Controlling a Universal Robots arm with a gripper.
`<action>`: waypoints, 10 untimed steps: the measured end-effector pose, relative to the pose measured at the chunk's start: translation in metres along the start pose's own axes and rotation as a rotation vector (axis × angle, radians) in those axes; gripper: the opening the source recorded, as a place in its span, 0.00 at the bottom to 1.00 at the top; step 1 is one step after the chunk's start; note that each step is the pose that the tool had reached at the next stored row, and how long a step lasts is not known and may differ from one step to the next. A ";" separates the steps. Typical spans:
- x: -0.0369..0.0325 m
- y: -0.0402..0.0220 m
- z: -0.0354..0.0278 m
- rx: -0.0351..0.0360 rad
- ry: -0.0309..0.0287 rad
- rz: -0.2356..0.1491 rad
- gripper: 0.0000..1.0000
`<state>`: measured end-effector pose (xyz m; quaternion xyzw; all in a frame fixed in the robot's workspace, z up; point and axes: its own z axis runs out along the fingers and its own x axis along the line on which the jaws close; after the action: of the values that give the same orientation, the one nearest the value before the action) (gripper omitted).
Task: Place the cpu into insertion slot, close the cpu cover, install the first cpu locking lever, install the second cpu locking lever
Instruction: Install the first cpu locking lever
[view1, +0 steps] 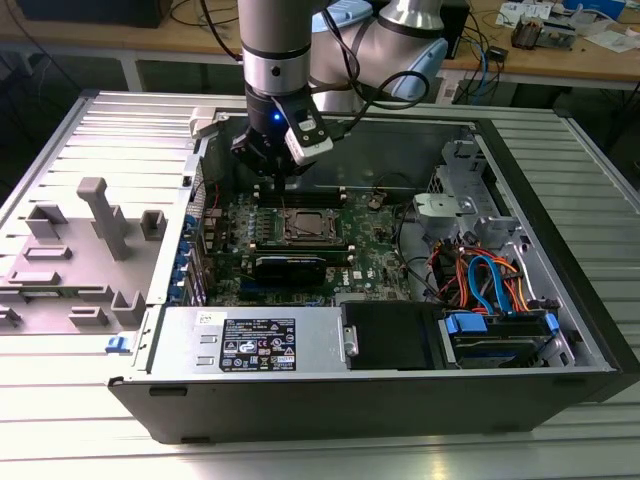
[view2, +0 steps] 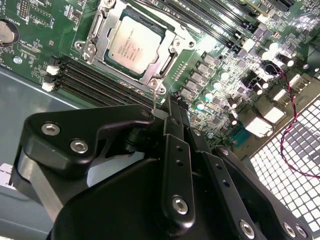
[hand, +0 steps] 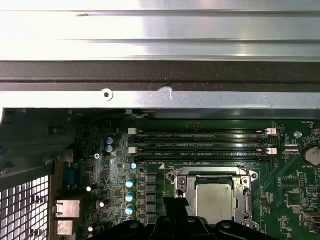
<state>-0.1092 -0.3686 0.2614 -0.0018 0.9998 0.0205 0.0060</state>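
Observation:
The cpu (view2: 134, 44) lies flat in the insertion slot (hand: 214, 173) on the green motherboard, its silver top showing. The cpu cover (view2: 101, 40) is down over it, framing the cpu (hand: 214, 200). In the exterior view my gripper (view1: 272, 178) hangs just behind the cpu (view1: 307, 226), low over the board. In the second wrist view the black fingers meet, so the gripper (view2: 172, 107) is shut. A thin metal lever end (view2: 160, 96) stands right at the fingertips; whether it is gripped I cannot tell. The gripper (hand: 175, 206) also overlaps the socket's corner.
Long black memory slots (hand: 200, 142) run beside the socket, close to the case wall (hand: 160, 80). A black card (view1: 290, 265) lies in front of the socket. A power supply (view1: 255, 345), coloured cables (view1: 485, 280) and a grey fixture (view1: 100, 215) outside the case surround the area.

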 end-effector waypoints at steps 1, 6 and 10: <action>0.0000 0.0000 0.0000 0.0000 0.0001 0.000 0.11; 0.0011 0.0001 0.0002 -0.0003 -0.0001 -0.001 0.11; 0.0030 0.0000 0.0003 -0.0007 0.0017 -0.044 0.11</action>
<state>-0.1122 -0.3685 0.2610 -0.0237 0.9995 0.0207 0.0056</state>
